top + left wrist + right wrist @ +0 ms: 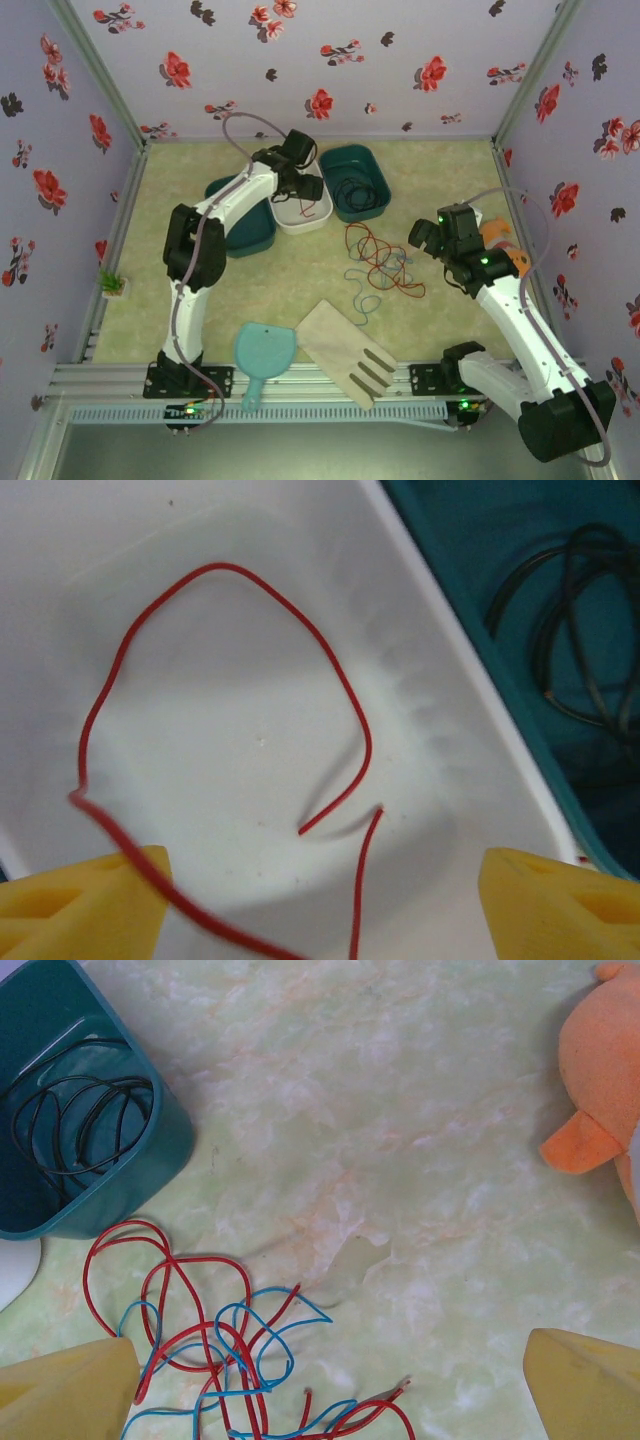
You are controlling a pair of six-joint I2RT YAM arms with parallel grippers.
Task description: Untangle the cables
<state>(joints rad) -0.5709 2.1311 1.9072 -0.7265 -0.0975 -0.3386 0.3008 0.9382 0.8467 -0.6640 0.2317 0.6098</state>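
One red cable (230, 566) lies as a loose loop in the white bin (230, 710). My left gripper (325, 910) hovers open just above it. A blurred red strand crosses its left finger (90, 900), gripped by nothing. From above, the left gripper (300, 195) is over the white bin (300, 225). A black cable (80, 1120) is coiled in the teal bin (160, 1160). More red cable (210, 1258) and blue cable (291, 1290) lie tangled on the table. My right gripper (330, 1390) hangs open above the table, just right of that tangle.
A second teal bin (245, 235) stands left of the white one. A light-blue dustpan (265, 355) and a wooden slotted spatula (350, 350) lie near the front edge. An orange plush toy (600, 1080) sits at the right, and a small plant (113, 284) at the left wall.
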